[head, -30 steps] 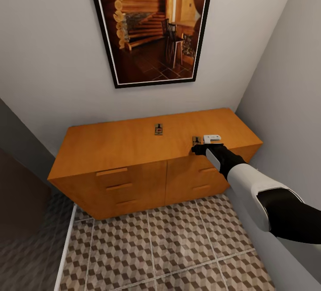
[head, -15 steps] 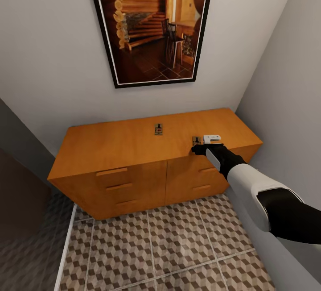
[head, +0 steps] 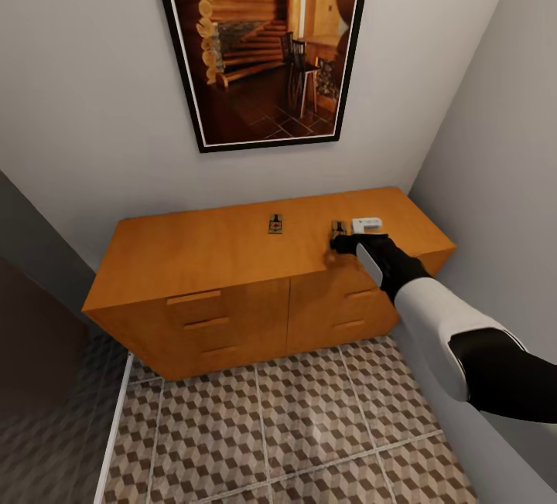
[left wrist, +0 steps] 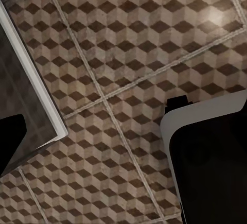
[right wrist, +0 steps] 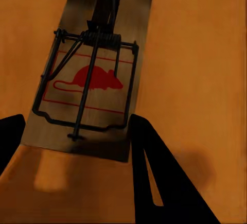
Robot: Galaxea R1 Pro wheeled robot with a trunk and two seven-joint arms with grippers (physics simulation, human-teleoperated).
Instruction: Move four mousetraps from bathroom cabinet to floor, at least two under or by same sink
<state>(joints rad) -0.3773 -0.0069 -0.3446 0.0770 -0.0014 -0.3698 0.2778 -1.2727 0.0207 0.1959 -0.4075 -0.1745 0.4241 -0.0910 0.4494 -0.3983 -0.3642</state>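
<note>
Pale grey walls (head: 93, 102) meet in a corner, with a black-framed log-cabin picture (head: 263, 40) hanging above.

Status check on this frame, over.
Right gripper closed, jaws holding a mousetrap just above the cabinet. Second mousetrap mid-top, untouched. Nothing blocking.

mousetrap (head: 338, 226) part hidden behind right tool (head: 346, 242), picture (head: 263, 40) top cropped

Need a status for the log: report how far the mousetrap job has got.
Done: no trap shows on the cube-patterned tile floor. In hand: right gripper, closed, holds one tan wooden mousetrap above the orange-brown cabinet. Left: that trap, the second trap, then floor placement.
</note>
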